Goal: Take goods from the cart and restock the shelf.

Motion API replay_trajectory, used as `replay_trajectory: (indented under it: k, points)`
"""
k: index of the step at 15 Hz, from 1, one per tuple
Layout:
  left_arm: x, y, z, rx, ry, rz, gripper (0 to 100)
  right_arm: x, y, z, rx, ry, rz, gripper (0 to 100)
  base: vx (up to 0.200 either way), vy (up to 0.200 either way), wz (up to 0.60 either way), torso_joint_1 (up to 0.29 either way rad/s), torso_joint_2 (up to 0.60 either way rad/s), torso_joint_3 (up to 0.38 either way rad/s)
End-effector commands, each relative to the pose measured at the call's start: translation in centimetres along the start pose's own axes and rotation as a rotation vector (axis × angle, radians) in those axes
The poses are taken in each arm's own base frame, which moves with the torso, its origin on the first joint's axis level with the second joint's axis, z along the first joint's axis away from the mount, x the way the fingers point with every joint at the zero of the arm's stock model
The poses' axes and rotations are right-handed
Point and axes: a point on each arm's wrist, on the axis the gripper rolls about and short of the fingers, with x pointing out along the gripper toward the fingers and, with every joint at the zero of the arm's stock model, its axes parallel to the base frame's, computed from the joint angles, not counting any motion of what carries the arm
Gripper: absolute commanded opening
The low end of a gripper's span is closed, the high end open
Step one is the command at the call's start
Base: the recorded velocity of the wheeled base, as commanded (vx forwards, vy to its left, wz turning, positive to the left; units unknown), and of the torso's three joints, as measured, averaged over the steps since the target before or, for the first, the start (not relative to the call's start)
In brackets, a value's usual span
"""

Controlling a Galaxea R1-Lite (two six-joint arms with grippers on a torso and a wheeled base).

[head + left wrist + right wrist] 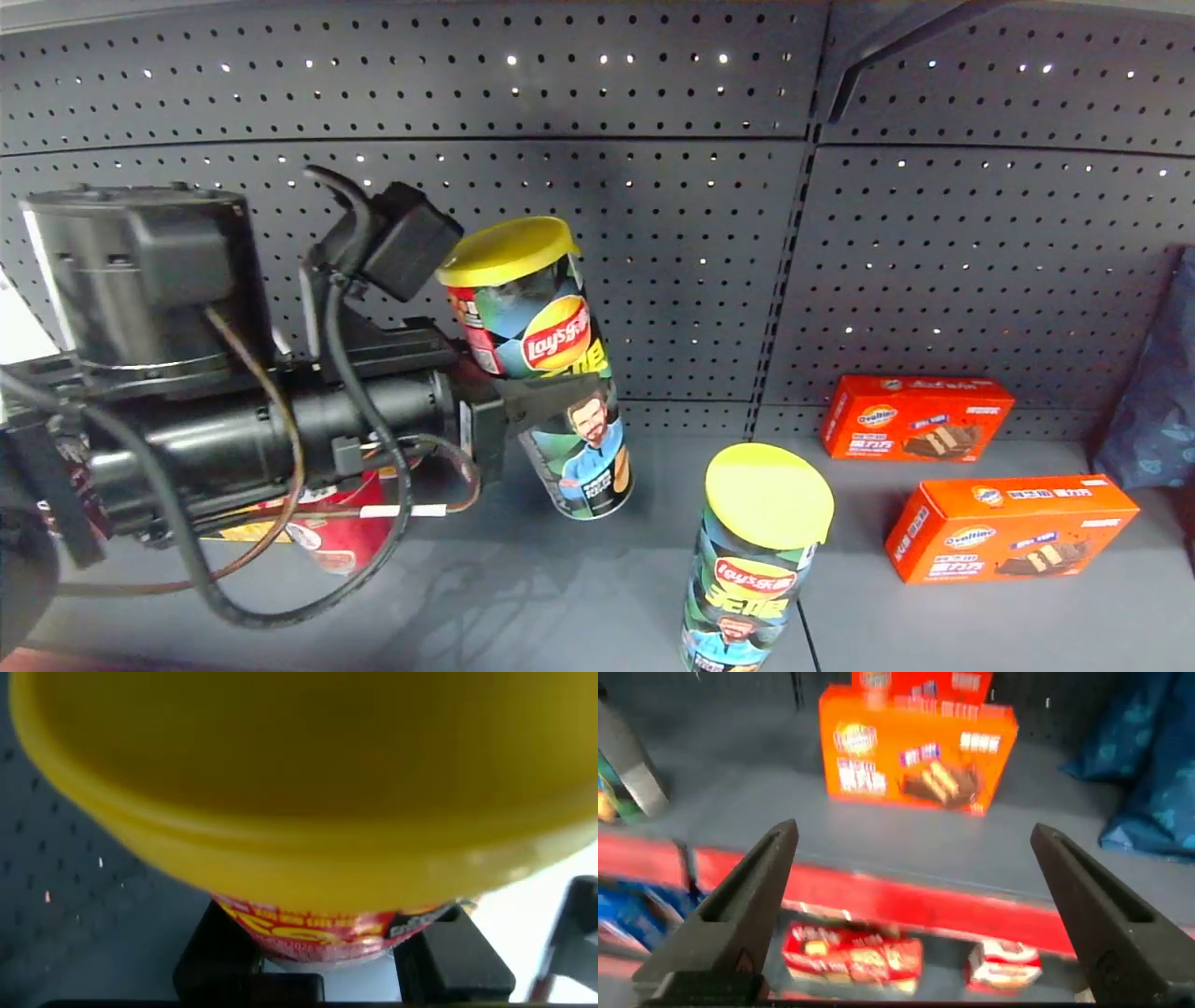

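Two chip cans show from the head: the held can (537, 308), tilted at the back of the shelf (560, 597), is clamped round its middle by the left gripper (551, 401), while the second can (761, 560) stands free nearer the front. From the left wrist, its yellow lid (308, 793) sits close, with black fingers (448, 961) pressed on either side of its body. From the right wrist, the right gripper (915, 835) is spread wide, holding nothing, well short of an orange box (915, 751).

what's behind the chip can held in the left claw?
The shelf's grey pegboard back panel shows around the chip can. The patch straight behind it is hidden by the can and the left claw.
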Motion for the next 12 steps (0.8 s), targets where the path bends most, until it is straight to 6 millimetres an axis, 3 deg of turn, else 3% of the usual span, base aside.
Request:
replay_trajectory:
  k: [1, 3, 12]
  points:
    - [2.7, 1.6, -1.1, 0.002, 0.053, 0.005, 0, 0.2, 0.1, -0.6, -0.006, 0.015, 0.001, 100, 0.0, 0.0, 0.0, 0.0, 0.0, 0.0]
    - [5.6, 3.5, -2.1, 0.015, 0.092, -0.039, 0, 0.5, 0.2, -1.2, -0.022, -0.009, -0.002, 100, 0.0, 0.0, 0.0, 0.0, 0.0, 0.0]
    - [10.6, 6.1, -3.7, 0.094, 0.184, -0.037, 0, 0.5, 0.2, -1.2, -0.015, -0.007, 0.002, 100, 0.0, 0.0, 0.0, 0.0, 0.0, 0.0]
